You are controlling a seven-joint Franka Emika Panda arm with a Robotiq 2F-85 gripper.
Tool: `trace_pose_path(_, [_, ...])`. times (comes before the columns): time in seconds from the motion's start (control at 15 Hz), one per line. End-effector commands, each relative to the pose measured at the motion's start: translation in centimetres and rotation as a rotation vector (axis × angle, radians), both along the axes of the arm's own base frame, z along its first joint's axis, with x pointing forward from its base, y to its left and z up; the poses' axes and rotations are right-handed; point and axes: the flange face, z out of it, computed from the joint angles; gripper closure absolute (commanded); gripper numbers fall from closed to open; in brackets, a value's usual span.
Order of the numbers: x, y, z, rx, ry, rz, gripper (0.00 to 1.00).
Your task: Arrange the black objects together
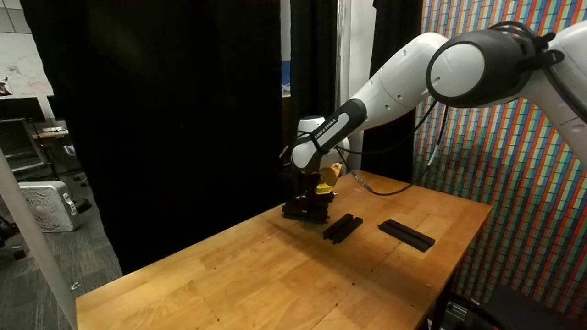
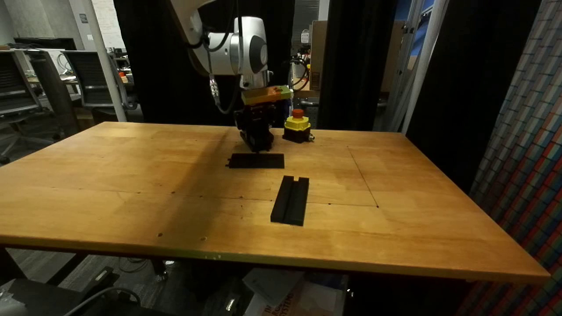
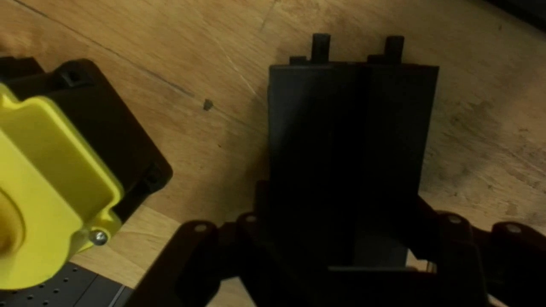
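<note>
My gripper (image 3: pixel 345 207) has its fingers against both long sides of a matte-black bar (image 3: pixel 354 128) with two small pegs on one end. The fingers and bar are dark, but no gap shows between them. In an exterior view this bar (image 1: pixel 305 215) is at or just above the table under my gripper (image 1: pixel 308 206); I cannot tell whether it touches. A second grooved bar (image 1: pixel 347 230) lies close by, also seen in an exterior view (image 2: pixel 257 161). A third bar (image 1: pixel 407 234) lies farther off; it also shows in an exterior view (image 2: pixel 290 200). Other black bars are not distinguishable.
A yellow emergency-stop box with red button (image 2: pixel 297 125) stands on the table right beside my gripper; it fills the left of the wrist view (image 3: pixel 47 170). A black corner (image 3: pixel 527 10) shows at the wrist view's upper right. The wooden table (image 2: pixel 131 175) ends near a black curtain (image 1: pixel 183 137).
</note>
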Motion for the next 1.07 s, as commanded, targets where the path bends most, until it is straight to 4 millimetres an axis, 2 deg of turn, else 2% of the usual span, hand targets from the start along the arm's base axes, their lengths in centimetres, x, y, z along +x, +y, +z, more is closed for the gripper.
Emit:
trace_pose_path(0.0, [0.62, -0.35, 0.31, -0.03, -0.027, -0.004, 0.55])
trace_pose_path(1.0, [0.08, -0.46, -0.04, -0.032, 0.026, -0.08, 0.55])
